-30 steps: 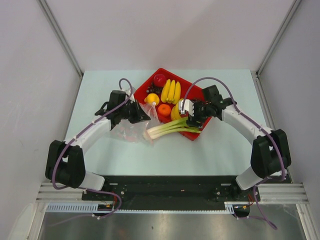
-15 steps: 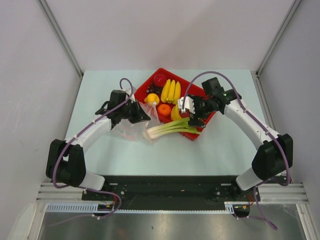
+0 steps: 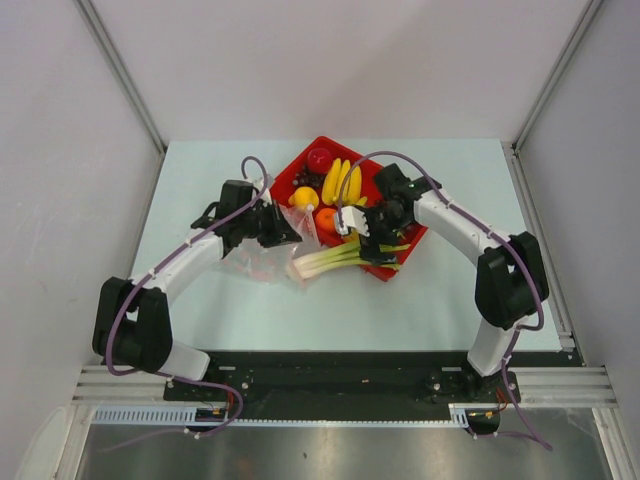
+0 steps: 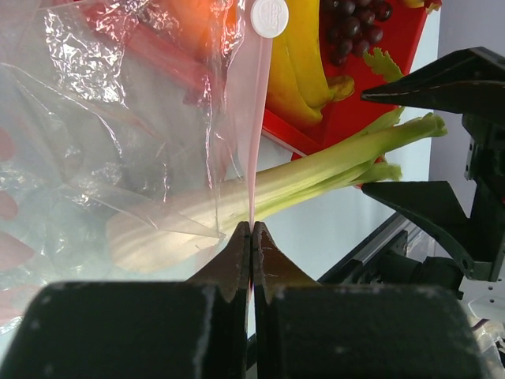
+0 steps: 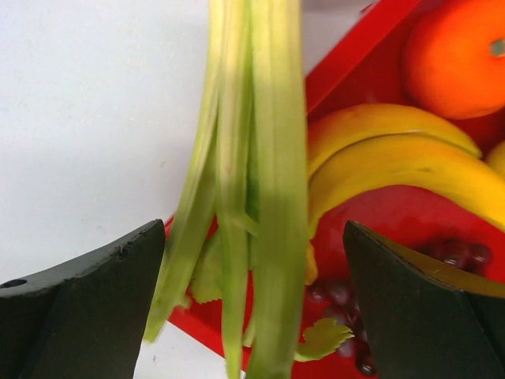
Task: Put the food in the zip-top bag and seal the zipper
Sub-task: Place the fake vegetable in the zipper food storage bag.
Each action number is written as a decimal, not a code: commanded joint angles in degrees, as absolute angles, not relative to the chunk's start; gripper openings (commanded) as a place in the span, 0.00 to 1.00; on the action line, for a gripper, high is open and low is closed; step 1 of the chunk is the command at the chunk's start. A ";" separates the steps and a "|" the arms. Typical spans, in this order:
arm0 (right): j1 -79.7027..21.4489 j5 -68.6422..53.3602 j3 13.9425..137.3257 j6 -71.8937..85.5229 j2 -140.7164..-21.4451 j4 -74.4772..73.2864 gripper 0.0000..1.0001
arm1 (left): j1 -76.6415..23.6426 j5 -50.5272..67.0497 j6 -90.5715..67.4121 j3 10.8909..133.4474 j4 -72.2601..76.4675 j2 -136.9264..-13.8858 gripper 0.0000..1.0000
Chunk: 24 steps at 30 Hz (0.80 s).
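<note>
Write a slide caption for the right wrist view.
Right gripper, open, straddles the green stalk lying over the red tray's rim, bananas and orange beside it.

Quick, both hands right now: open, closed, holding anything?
Left hand: closed, pinching the pink zipper.
Right hand: open, straddling the green stalk, not gripping it.

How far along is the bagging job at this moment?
Done: the left claw is shut on the pink zipper strip of the clear crinkly plastic bag. In hand: the open right claw straddles the green-white leek-like stalk, not yet gripping. Left: yellow bananas, orange and red apple lie in the red rectangular tray; then sealing.
</note>
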<state>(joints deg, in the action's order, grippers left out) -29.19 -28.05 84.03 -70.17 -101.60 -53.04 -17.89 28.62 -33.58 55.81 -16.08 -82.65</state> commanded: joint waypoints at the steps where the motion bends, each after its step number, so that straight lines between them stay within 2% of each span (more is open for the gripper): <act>1: -29.27 -26.47 86.31 -73.91 -103.00 -56.87 1.00 | -18.19 29.36 -31.99 58.45 -16.17 -82.27 0.00; 4: -28.92 -25.05 87.27 -74.00 -104.59 -57.04 1.00 | -18.19 29.53 -31.82 58.36 -16.26 -82.18 0.00; 6: -28.48 -24.87 87.80 -74.35 -105.03 -57.39 0.92 | -18.19 29.44 -31.73 58.27 -16.26 -81.91 0.00; 7: -28.30 -24.70 87.80 -74.62 -105.03 -57.83 0.85 | -18.19 29.53 -31.73 58.27 -16.35 -81.83 0.00; 8: -28.30 -24.52 87.72 -74.71 -105.03 -58.01 0.61 | -18.11 29.62 -31.73 58.27 -16.35 -81.57 0.00; 10: -28.39 -24.52 87.98 -74.36 -104.94 -58.53 0.41 | -18.11 29.88 -31.73 58.62 -16.43 -81.12 0.00; 11: -28.48 -24.61 87.98 -73.75 -104.51 -58.54 0.21 | -18.19 30.06 -31.55 58.71 -16.70 -80.60 0.00; 13: -28.83 -24.96 88.06 -72.34 -103.71 -58.01 0.00 | -18.11 30.50 -31.73 59.32 -17.22 -79.81 0.00; 17: -27.34 -31.09 91.05 -63.39 -100.47 -56.69 0.00 | -17.58 29.89 -32.08 61.08 -19.68 -77.17 0.00; 24: -27.16 -32.78 92.29 -47.82 -93.96 -51.95 0.00 | -15.73 27.07 -31.29 62.75 -21.62 -70.67 0.00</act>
